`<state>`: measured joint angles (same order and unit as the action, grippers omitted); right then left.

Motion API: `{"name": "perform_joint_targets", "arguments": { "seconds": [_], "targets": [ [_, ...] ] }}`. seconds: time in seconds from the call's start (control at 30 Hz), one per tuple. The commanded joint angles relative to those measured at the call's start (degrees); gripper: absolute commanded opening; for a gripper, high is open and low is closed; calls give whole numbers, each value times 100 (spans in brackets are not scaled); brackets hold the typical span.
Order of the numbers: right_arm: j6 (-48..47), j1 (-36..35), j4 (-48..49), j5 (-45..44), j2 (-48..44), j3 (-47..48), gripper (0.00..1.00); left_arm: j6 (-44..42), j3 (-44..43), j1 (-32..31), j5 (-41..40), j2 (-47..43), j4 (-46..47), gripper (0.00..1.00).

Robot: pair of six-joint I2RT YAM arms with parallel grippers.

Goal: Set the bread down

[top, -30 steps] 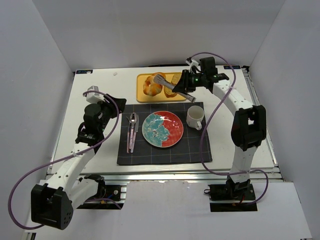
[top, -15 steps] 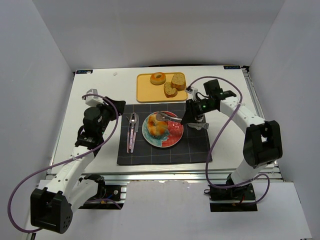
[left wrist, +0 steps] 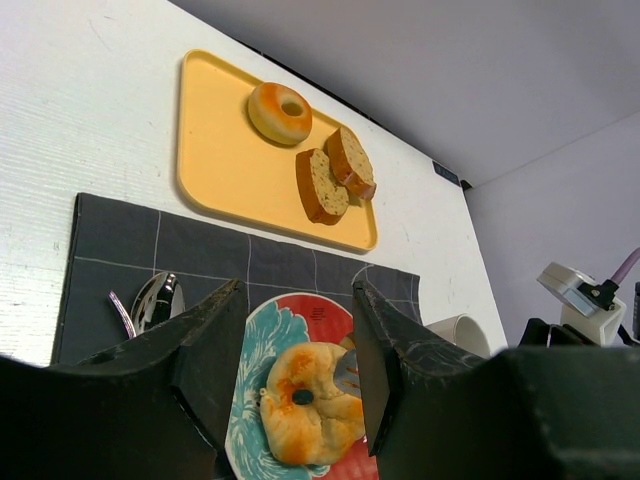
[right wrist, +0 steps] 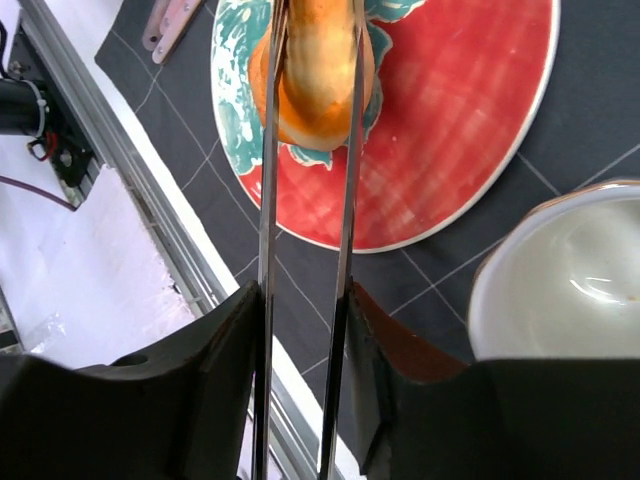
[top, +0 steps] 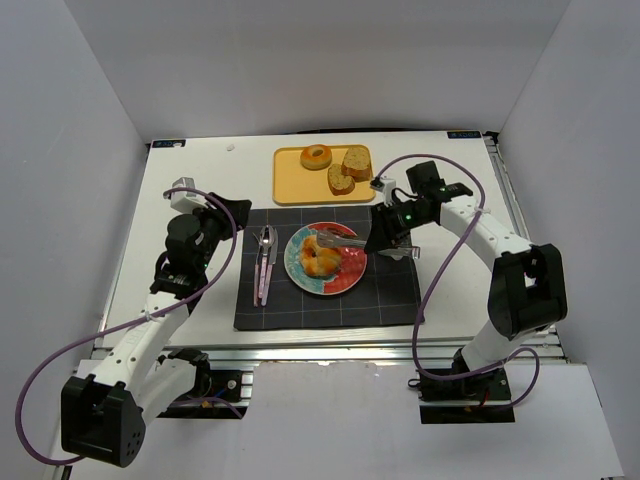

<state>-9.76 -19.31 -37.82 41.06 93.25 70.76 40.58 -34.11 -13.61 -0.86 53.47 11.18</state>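
Top external view: broad white surface [top: 200, 170] beneath everything. On its middle, a dark gridded mat [top: 390, 300]. Beyond the mat's far edge, just apart from it, a yellow tray [top: 295, 185]. Centred on the mat, a round plate [top: 350, 268], part red, part teal. Just right of the plate, also on the mat, a white mug [right wrist: 560, 280], largely hidden from above by the right arm.

Left tool [left wrist: 297, 290] hovering by the mat's far left corner, half open, holding nothing, pointed toward plate and tray. Right tool [right wrist: 315, 60] extended over the plate from the mug side, its two long thin metal blades parted narrowly, one along each flank of the striped bun [left wrist: 305, 405] and touching it. Cannot tell whether squeezing it or merely lying against it.

Bun resting on the plate, around its middle. Ring roll [top: 317, 156] lying on the tray's far part. Beside it, toward the right, two brown speckled loaf slices [top: 348, 170] touching each other. Left of the plate, on the mat, cutlery [top: 265, 255] laid side by side, handles toward the near edge.
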Motion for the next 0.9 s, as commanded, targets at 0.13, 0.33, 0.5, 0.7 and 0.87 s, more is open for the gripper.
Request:
{"name": "perform_joint_targets", "arguments": {
  "seconds": [0.13,0.33,0.5,0.7,0.87],
  "targets": [
    [-254,-20,-76,-107,70,657,48,-6,71,33,-1,-162,-10,56],
    [-272,-20,-50,-124,176,930,49,-15,36,33,-10,-144,-2,56],
    [-263,-20,-111,-37,299,931,50,-24,18,25,-10,-109,-19,56],
    [-219,-20,38,-107,334,957,50,-32,9,33,-28,-100,-19,56],
    [-211,-20,266,-247,439,1220,51,-67,-52,33,-28,-48,-55,56]
  ]
}}
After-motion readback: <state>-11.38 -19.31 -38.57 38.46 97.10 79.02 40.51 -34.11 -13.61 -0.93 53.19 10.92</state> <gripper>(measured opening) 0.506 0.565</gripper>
